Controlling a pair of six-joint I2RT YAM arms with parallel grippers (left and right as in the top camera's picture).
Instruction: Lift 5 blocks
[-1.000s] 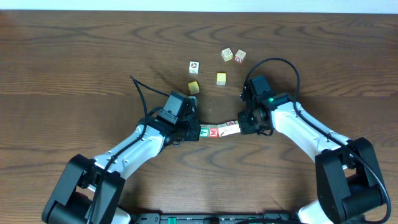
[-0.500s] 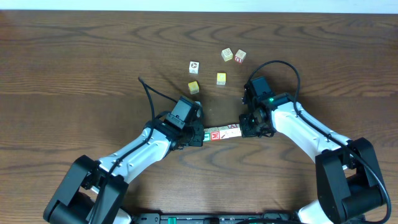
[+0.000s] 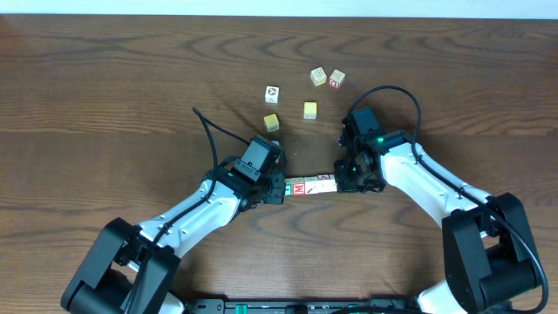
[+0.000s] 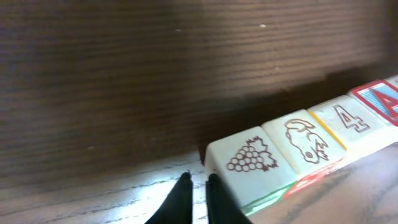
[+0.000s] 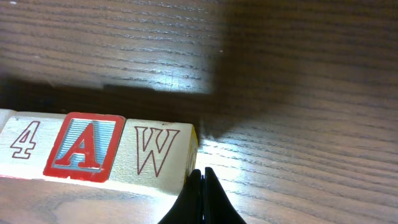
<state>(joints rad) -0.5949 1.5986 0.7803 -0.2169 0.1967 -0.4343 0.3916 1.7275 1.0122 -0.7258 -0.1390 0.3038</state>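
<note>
Fingertips (image 5: 198, 193) pinch cube row (image 3: 312, 185) (wooden).

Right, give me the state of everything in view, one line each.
Row of five blocks, end to end between the two grippers; whether it is off the table cannot be told.
Left gripper, barely open, holding nothing, tips at the end of the grapes block.
Right gripper, shut, holding nothing, tips against the W block.
Loose cubes, five, resting apart on the table.
</note>
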